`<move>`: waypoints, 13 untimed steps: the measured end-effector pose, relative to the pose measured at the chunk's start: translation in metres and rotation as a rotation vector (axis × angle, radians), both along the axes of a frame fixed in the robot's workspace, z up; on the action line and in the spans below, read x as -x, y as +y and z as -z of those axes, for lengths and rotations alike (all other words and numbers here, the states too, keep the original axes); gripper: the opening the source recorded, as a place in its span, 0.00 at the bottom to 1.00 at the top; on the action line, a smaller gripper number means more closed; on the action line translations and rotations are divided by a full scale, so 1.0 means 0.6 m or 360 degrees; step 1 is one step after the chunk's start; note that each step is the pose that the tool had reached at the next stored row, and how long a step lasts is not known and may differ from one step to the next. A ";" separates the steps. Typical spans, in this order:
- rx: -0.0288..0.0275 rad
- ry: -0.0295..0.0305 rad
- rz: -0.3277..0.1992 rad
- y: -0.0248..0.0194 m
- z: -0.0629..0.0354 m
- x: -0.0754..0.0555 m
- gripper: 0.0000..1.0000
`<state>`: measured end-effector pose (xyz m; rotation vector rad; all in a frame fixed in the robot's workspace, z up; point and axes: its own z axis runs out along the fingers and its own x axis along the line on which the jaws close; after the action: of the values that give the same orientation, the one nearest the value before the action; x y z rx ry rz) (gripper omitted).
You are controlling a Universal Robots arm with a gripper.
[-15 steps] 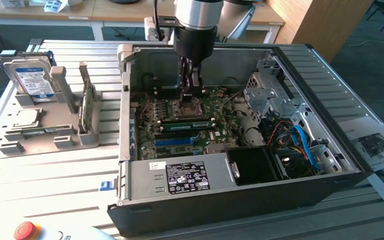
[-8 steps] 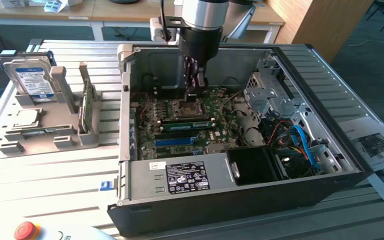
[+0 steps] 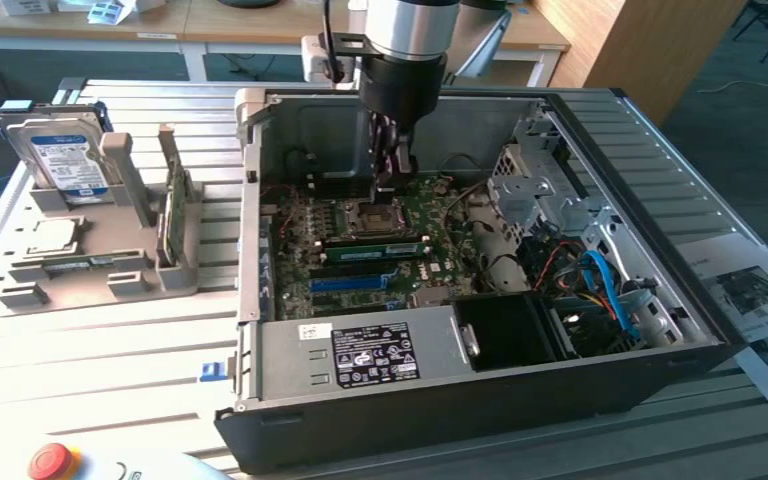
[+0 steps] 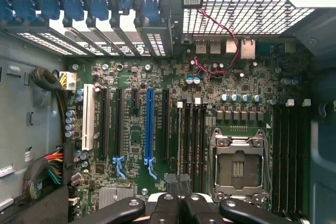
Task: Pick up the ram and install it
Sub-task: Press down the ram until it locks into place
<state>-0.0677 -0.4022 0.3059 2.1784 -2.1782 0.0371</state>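
The gripper (image 3: 391, 185) hangs inside the open computer case (image 3: 651, 385), fingers together — above the motherboard (image 4: 157, 77) near the CPU socket (image 4: 237, 167). The ram (image 3: 375, 245) lies seated across the motherboard, just below the socket — apart from the gripper.

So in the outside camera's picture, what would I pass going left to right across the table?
Hard drive upright in its grey stand → grey holder with a slim green board → the open computer case with the robot's tool inside → printed sheets.
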 end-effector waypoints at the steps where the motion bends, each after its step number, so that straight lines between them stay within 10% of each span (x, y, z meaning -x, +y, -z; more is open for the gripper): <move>1: 0.00002 0.00001 0.0000 0.0001 -0.001 0.000 0.10; 13: 0.00000 0.00000 0.0000 0.0000 -0.033 0.000 0.10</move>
<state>-0.0677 -0.4022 0.3256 2.1784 -2.1782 0.0371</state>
